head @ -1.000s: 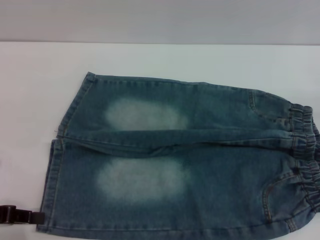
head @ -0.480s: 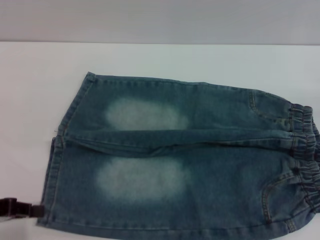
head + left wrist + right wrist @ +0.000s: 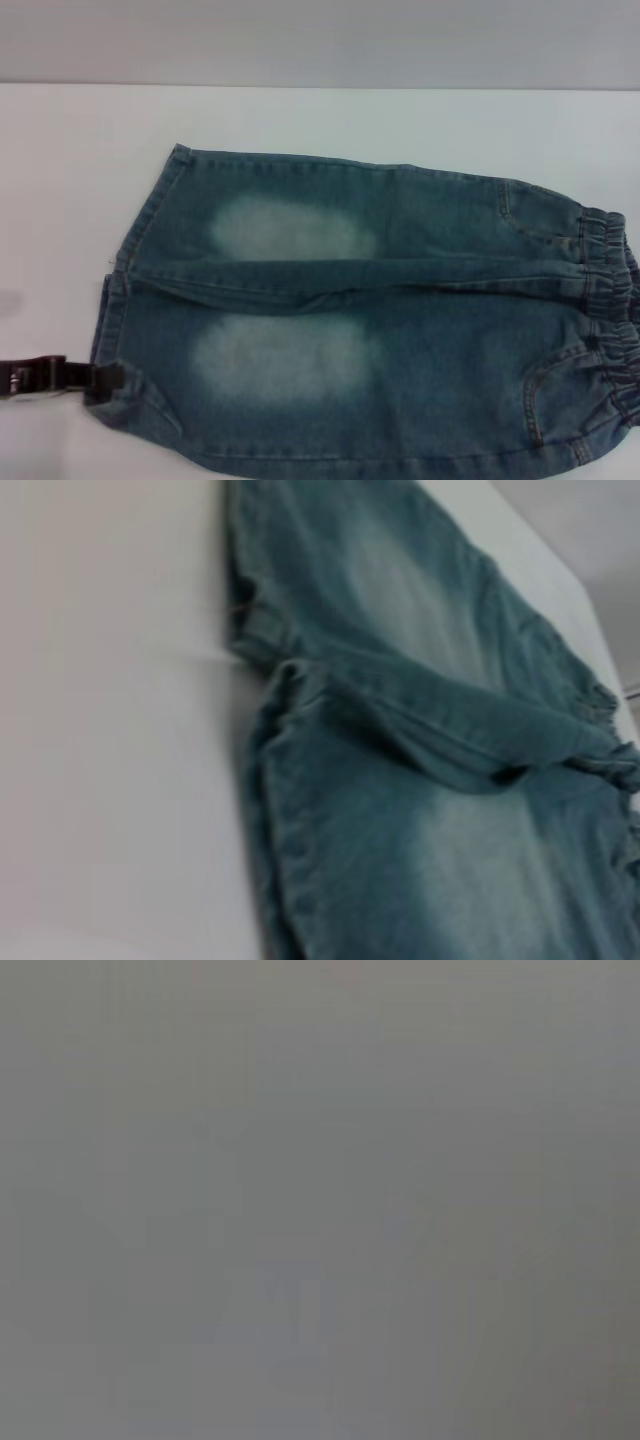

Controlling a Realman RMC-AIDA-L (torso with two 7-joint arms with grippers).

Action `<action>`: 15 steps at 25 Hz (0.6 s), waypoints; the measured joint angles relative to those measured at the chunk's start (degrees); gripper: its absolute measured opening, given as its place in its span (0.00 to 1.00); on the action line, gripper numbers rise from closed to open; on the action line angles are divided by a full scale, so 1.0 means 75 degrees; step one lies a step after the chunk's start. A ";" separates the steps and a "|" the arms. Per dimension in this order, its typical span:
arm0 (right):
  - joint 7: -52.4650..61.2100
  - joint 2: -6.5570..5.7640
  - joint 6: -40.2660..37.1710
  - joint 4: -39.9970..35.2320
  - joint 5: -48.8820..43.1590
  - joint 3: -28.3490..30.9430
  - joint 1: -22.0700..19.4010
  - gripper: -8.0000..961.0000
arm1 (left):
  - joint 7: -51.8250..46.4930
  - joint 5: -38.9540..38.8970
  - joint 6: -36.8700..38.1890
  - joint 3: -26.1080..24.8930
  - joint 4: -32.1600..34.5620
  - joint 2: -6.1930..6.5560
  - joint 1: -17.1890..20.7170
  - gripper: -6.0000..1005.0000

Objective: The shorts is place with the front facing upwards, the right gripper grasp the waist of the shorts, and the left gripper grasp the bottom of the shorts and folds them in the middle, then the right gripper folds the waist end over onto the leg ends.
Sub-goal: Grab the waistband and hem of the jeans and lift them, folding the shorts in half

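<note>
The blue denim shorts (image 3: 380, 330) lie front up on the white table (image 3: 60, 200). The gathered waist (image 3: 612, 290) is at the right, and the bottom of the shorts (image 3: 140, 230), its two flat leg hems, points left. My left gripper (image 3: 112, 377) reaches in from the left edge and is shut on the near leg's hem corner, which is drawn up off the table and bunched. The left wrist view looks along the hems (image 3: 272, 810) and the faded thighs (image 3: 470, 870). The right gripper is out of view, and the right wrist view is plain grey.
Bare white table surrounds the shorts at the left and behind them. A grey wall (image 3: 320, 40) rises beyond the table's far edge. The shorts' near edge and waist run off the bottom right of the head view.
My left gripper has moved up and to the right at the near hem. The near left corner of the shorts has come along with it, folding inward from the bottom edge.
</note>
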 joint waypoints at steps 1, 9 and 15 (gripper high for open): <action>0.0376 -0.0095 0.0084 -0.0027 -0.0313 -0.0008 0.0000 0.71 | 0.0000 0.0000 0.0000 0.0000 0.0000 0.0000 0.0000 0.03; 0.5289 -0.1114 0.0008 -0.0637 -0.5735 -0.0096 0.0010 0.71 | 0.0121 -0.0493 0.0198 -0.0004 0.0091 -0.0046 -0.0165 0.03; 0.7696 -0.1839 -0.2407 -0.1149 -0.9115 -0.0028 0.0082 0.71 | 0.0209 -0.0885 0.0218 -0.0003 0.0028 -0.0035 -0.0157 0.03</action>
